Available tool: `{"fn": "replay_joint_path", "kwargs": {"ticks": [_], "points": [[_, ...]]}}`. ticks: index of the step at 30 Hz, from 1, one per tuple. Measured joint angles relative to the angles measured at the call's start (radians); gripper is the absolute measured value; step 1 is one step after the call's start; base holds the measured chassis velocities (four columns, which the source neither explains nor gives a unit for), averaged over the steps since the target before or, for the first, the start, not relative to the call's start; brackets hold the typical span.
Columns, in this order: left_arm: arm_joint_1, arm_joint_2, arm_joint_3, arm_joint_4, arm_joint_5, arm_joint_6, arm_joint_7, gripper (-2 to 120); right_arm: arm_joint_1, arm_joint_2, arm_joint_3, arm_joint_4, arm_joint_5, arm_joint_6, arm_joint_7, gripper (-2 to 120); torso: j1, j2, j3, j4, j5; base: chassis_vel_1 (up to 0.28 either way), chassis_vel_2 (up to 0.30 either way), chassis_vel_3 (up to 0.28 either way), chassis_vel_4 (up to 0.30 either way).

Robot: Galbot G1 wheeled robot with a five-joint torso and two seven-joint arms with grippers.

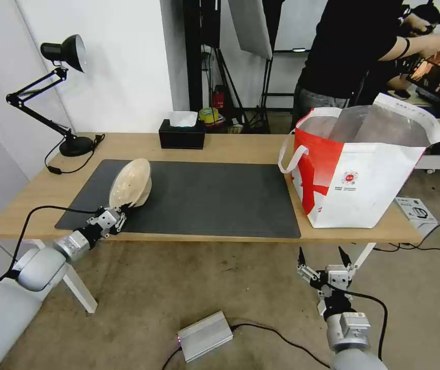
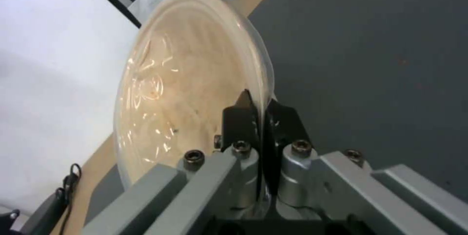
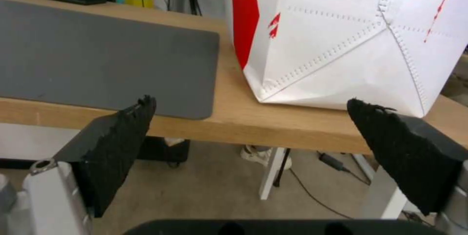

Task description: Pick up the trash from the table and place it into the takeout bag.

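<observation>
A shallow beige paper bowl (image 1: 130,182) is tipped up on its edge over the left part of the dark grey mat (image 1: 214,198) on the table (image 1: 230,146). My left gripper (image 1: 122,211) is shut on the bowl's lower rim. In the left wrist view the black fingers (image 2: 239,118) pinch the rim of the bowl (image 2: 185,81), one inside and one outside. The takeout bag (image 1: 363,190) stands open at the table's right end. My right gripper (image 1: 321,254) hangs open below the table's front edge, in front of the bag (image 3: 341,45).
A black tissue box (image 1: 182,134) sits at the table's back edge and a desk lamp (image 1: 71,146) at the back left. On the floor lie a small white box (image 1: 416,209) right of the bag, a silver box (image 1: 205,335) and cables.
</observation>
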Motion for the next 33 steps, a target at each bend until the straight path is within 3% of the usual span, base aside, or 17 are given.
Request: {"fn": "replay_joint_path", "kwargs": {"ticks": [8, 21, 33], "points": [[0.002, 0.008, -0.010, -0.038, -0.005, -0.001, 0.005, 0, 0.000, 0.000, -0.001, 0.006, -0.002, 0.000, 0.000, 100, 0.000, 0.000, 0.000, 0.0000, 0.0000, 0.000, 0.000, 0.000, 0.000], [-0.033, 0.061, -0.028, -0.163, -0.037, -0.001, 0.005, 0, 0.010, 0.003, -0.006, 0.019, 0.000, -0.025, 0.002, 100, 0.000, 0.000, 0.000, 0.0000, 0.0001, 0.000, 0.000, 0.000, 0.000], [-0.053, 0.097, -0.030, -0.205, -0.069, 0.002, 0.004, 0, 0.008, -0.007, 0.003, 0.019, 0.002, -0.026, 0.001, 100, 0.000, 0.000, 0.000, 0.0000, 0.0001, 0.000, 0.000, 0.000, 0.000]]}}
